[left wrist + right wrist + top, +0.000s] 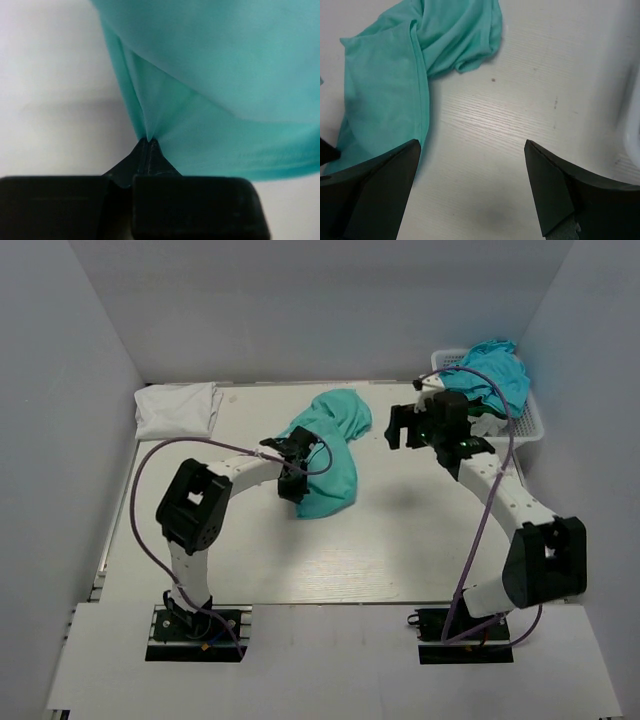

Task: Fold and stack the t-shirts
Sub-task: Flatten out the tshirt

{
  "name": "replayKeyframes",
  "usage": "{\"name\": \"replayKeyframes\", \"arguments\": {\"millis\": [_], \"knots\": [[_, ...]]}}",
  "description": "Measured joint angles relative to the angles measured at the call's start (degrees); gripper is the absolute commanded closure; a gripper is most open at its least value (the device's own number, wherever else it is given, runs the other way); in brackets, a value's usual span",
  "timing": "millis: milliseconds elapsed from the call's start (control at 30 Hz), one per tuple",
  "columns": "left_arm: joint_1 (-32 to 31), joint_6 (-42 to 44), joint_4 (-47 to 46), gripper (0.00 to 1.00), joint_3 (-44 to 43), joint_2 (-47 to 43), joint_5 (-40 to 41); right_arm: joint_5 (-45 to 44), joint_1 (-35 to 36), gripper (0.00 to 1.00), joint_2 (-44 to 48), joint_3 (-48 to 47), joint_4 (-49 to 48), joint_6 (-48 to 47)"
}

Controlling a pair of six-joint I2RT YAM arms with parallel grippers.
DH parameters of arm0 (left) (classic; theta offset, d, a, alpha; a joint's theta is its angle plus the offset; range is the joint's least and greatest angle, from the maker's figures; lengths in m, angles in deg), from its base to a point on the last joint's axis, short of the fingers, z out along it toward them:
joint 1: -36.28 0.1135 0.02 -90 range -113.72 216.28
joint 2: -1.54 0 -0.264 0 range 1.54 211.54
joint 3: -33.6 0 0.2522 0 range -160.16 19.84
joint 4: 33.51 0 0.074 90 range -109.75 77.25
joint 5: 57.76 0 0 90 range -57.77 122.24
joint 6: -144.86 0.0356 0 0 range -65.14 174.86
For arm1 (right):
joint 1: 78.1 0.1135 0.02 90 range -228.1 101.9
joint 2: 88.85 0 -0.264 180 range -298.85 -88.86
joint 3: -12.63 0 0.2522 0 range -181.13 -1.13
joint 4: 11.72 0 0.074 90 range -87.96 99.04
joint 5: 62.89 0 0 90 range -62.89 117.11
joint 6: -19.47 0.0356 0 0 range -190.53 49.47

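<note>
Pinch on the mint-green t-shirt (335, 455) near the middle of the worktop (400, 540)

Left fingers (145, 155) are pressed together on a fold of the shirt, the cloth drawn into creases at their tips, and the rest trails toward the far edge. Right fingers (560, 190) stand wide apart over bare worktop just right of the shirt, holding nothing. A white t-shirt (178, 408) lies folded in the far-left corner. Turquoise-blue t-shirts (490, 375) are heaped in a white mesh basket (530, 425) at the far-right corner.
</note>
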Motion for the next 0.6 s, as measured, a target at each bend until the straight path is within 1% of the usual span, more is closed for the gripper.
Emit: {"name": "replayKeyframes", "arguments": {"millis": [167,267,367,500,600], "knots": [[0.3,-2.5,3.7,1.00,10.7,-8.3,3.8,0.8,6.1,0.10,-10.8,-9.9,0.4,-0.7],[0.4,-4.0,5.0,1.00,13.4,-10.2,4.9,1.8,10.2,0.10,-19.3,-18.1,1.5,-0.5],[0.4,-5.1,5.1,1.00,14.2,-10.8,5.5,1.2,14.3,0.10,-28.2,-27.4,3.7,-0.2],[0.4,-6.0,4.9,1.00,15.5,-11.8,5.9,-4.5,18.9,0.10,-38.3,-39.0,7.9,1.8],[0.4,-6.5,5.0,1.00,17.2,-13.2,6.0,-12.2,21.3,0.10,-44.4,-46.3,10.1,5.0]]}}
